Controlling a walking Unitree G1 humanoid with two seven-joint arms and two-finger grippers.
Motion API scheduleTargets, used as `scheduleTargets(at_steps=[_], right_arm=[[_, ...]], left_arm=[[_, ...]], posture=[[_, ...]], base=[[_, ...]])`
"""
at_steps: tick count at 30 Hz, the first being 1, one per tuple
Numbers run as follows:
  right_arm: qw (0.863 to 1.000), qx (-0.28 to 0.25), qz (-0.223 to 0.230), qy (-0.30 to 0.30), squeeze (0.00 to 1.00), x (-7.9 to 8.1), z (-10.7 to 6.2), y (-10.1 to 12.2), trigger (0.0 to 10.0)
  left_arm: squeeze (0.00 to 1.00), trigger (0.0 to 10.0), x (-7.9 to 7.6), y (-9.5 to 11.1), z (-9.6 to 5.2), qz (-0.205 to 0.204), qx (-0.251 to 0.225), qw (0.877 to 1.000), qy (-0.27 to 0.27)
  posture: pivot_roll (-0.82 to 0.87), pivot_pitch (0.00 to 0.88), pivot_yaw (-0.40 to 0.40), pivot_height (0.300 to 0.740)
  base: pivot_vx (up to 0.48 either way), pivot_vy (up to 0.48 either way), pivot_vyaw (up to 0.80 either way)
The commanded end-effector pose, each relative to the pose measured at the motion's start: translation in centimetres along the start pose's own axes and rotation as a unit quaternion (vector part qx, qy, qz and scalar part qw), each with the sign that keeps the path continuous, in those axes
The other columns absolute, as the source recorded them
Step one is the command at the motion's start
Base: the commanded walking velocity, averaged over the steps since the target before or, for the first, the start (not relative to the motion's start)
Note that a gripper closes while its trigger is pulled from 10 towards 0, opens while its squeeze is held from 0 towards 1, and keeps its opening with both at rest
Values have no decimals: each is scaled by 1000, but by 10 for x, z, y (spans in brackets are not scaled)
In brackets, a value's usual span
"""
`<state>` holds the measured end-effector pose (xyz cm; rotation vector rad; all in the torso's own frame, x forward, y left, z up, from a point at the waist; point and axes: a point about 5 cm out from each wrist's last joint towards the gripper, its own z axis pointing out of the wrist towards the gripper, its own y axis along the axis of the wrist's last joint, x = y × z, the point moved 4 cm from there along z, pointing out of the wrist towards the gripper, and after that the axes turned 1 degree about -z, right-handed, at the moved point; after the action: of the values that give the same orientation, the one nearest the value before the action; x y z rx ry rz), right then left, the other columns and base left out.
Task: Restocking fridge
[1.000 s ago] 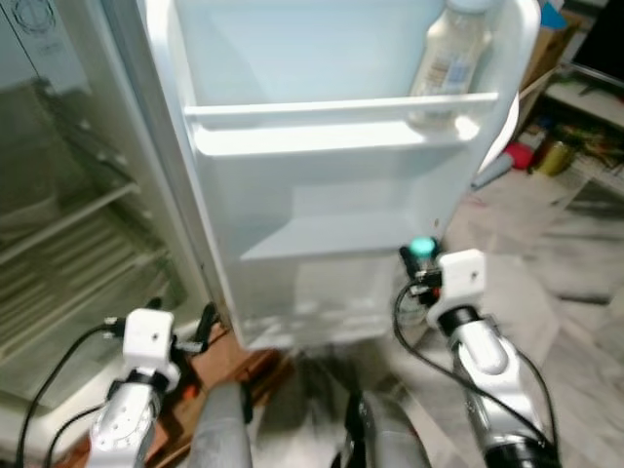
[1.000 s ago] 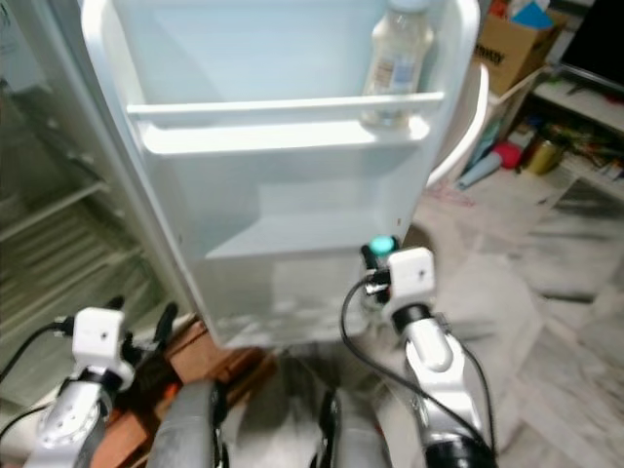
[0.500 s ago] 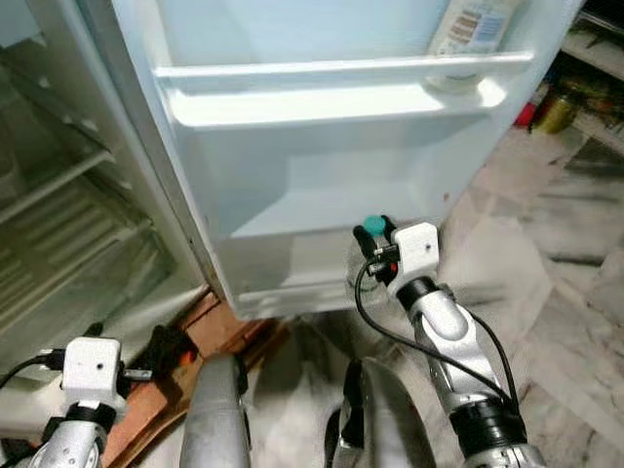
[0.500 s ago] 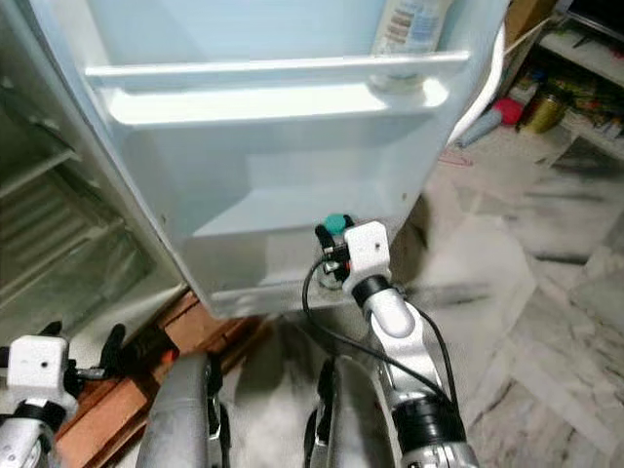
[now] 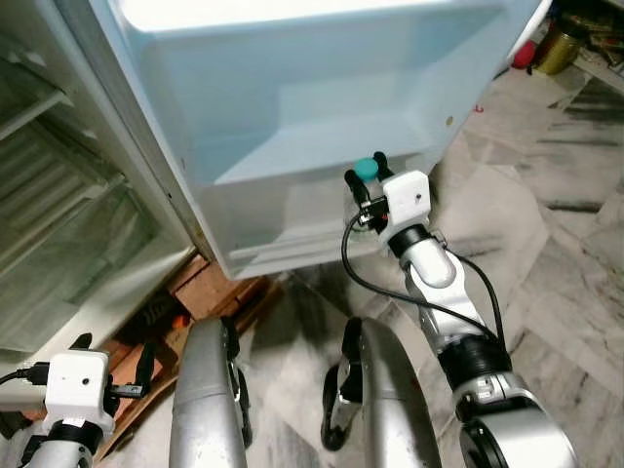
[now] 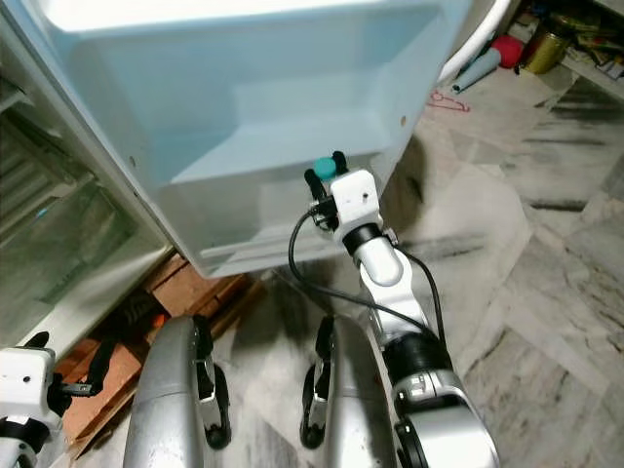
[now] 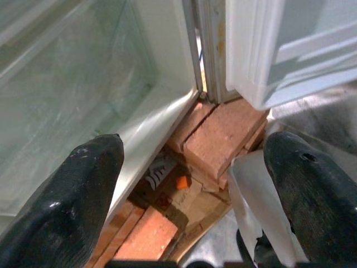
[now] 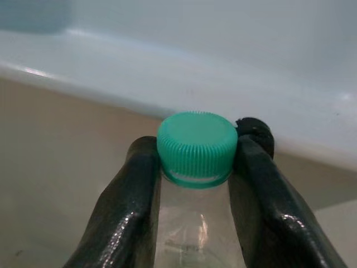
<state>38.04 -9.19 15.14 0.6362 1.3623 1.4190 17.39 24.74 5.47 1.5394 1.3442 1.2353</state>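
my right gripper (image 8: 196, 167): clamped on the neck of a clear bottle (image 8: 195, 234) with green cap (image 5: 366, 168), centre frame, at the fridge door (image 5: 322, 107) lower shelf. my left gripper (image 7: 195, 184): spread wide, lower left, over bricks (image 7: 223, 137).

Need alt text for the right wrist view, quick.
The right gripper is shut on a clear bottle just below its green ribbed cap. Behind it runs the pale ledge of the fridge door.
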Motion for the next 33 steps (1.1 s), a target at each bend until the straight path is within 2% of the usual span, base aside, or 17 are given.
scheduleTargets(at_steps=[1,8,9,15,18,22,26,28,29,30,31,33], right_arm=[[1000,26,-4,3,0,3,2,-11,10000],[998,29,-36,-31,0,-9,10,-14,10000],[998,20,-50,-38,0,-12,12,-9,10000],[996,-37,-54,-54,0,-18,29,21,10000],[996,-56,-48,-59,0,-18,34,30,10000],[996,-70,-35,-47,0,-8,38,35,10000],[997,-76,-3,-33,0,5,43,39,10000],[996,-88,13,-12,0,17,46,44,10000],[995,-94,43,8,0,30,48,49,10000],[995,-94,43,8,0,30,48,49,10000],[993,-103,52,22,0,38,49,53,10000],[991,-116,52,35,0,45,49,58,10000]], left_arm=[[0,10000,4,-2,-6,6,12,1000,5],[0,10000,7,-2,-12,12,19,1000,7],[0,10000,7,-1,-13,14,19,1000,9],[0,10000,9,-1,-18,17,23,1000,12],[0,10000,9,-2,-19,19,25,999,14],[0,10000,9,-1,-20,23,25,999,14],[0,10000,11,1,-21,28,24,999,16],[0,10000,13,1,-22,32,24,999,20],[0,10000,15,1,-22,35,25,999,25],[0,10000,15,1,-22,35,25,999,25],[0,10000,16,1,-22,35,25,999,27],[0,10000,17,1,-22,36,24,999,28]], posture=[[246,349,-47,576],[268,361,-46,576],[271,364,-46,576],[276,375,-41,576],[279,377,-40,576],[286,384,-36,576],[296,392,-35,576],[299,392,-37,576],[299,392,-38,576],[299,392,-38,576],[300,389,-40,576],[300,388,-41,576]], base=[[0,0,0],[0,0,0],[0,0,0],[0,0,0],[0,0,0],[0,0,0],[0,0,0],[0,0,0],[0,0,0],[0,0,0],[0,0,0],[0,0,0]])
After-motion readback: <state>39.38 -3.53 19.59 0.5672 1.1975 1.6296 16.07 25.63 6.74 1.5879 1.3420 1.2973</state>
